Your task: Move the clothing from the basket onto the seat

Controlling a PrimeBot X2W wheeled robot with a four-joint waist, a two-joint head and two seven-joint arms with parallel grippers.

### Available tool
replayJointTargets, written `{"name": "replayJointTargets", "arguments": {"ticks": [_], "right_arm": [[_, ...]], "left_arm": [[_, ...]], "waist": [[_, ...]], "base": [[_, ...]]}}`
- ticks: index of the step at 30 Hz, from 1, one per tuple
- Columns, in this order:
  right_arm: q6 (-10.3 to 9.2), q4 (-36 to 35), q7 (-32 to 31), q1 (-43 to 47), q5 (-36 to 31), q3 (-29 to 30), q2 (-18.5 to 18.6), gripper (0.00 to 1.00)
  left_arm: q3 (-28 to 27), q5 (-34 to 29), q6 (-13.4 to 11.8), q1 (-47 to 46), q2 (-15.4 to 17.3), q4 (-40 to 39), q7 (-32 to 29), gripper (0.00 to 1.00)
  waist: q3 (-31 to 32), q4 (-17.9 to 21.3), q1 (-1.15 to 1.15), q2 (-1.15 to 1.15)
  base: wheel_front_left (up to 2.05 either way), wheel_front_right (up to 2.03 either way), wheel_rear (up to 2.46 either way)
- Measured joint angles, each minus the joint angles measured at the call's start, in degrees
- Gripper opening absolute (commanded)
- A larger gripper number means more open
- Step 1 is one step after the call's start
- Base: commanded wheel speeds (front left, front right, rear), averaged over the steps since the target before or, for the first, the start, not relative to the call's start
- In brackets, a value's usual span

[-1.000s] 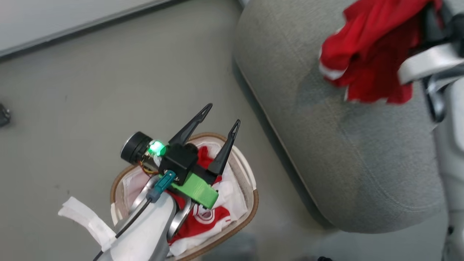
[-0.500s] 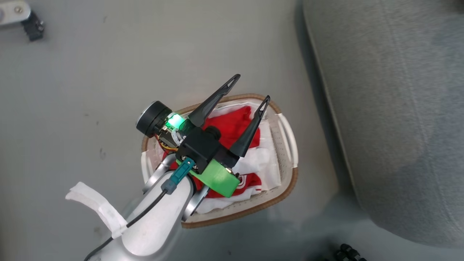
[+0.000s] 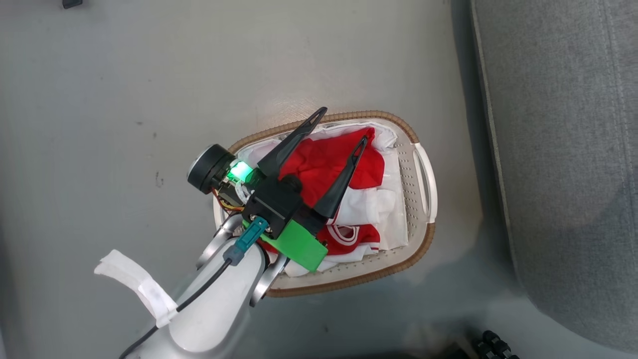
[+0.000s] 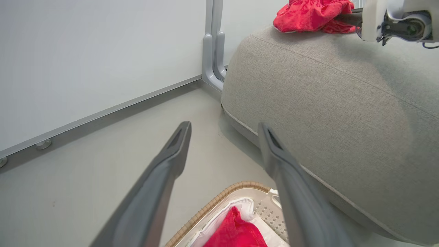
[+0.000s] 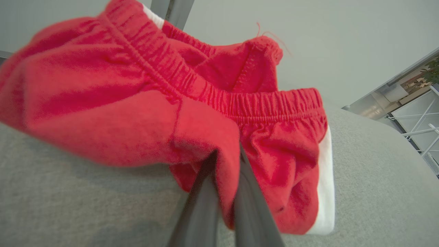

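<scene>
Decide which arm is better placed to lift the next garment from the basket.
Left. The left gripper hangs open over red clothing in the basket; the right gripper is shut on shorts at the seat.

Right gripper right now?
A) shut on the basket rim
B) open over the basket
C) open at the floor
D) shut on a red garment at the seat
D: the right wrist view shows the right gripper shut on the garment, with the seat beneath.

Clothing (image 3: 329, 159) red, white-trimmed; seat (image 3: 563, 149) grey; basket (image 3: 412, 214) apparently cream.
</scene>
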State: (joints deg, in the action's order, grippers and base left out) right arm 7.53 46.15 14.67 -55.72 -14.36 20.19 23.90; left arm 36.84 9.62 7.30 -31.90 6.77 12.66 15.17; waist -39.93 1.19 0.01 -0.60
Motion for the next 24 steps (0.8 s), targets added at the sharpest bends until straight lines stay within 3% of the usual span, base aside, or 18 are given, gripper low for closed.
{"name": "replayJointTargets", "arguments": {"ticks": [1, 14, 24], "right_arm": [[0.00, 0.0, 0.1, 0.5, 0.0, 0.2, -0.3, 1.00], [0.00, -3.1, 0.3, 11.1, 1.5, -2.8, -3.8, 1.00], [0.00, -6.6, 0.3, 15.6, 6.2, -10.3, -6.1, 1.00]], "left_arm": [[0.0, 0.1, 0.0, 0.1, 0.0, 0.5, 0.0, 1.00], [-1.9, 3.6, 0.0, 2.5, -1.2, 4.0, 0.0, 1.00], [-12.3, 5.0, -1.6, 9.2, -1.7, 3.5, 0.0, 1.00]], "waist": [[0.3, 0.1, 0.00, 0.00], [8.7, 1.1, -0.01, 0.00], [18.2, 0.9, -0.01, 0.00]], "base": [[0.00, 0.00, 0.00], [0.00, 0.00, 0.00], [0.00, 0.00, 0.00]]}}
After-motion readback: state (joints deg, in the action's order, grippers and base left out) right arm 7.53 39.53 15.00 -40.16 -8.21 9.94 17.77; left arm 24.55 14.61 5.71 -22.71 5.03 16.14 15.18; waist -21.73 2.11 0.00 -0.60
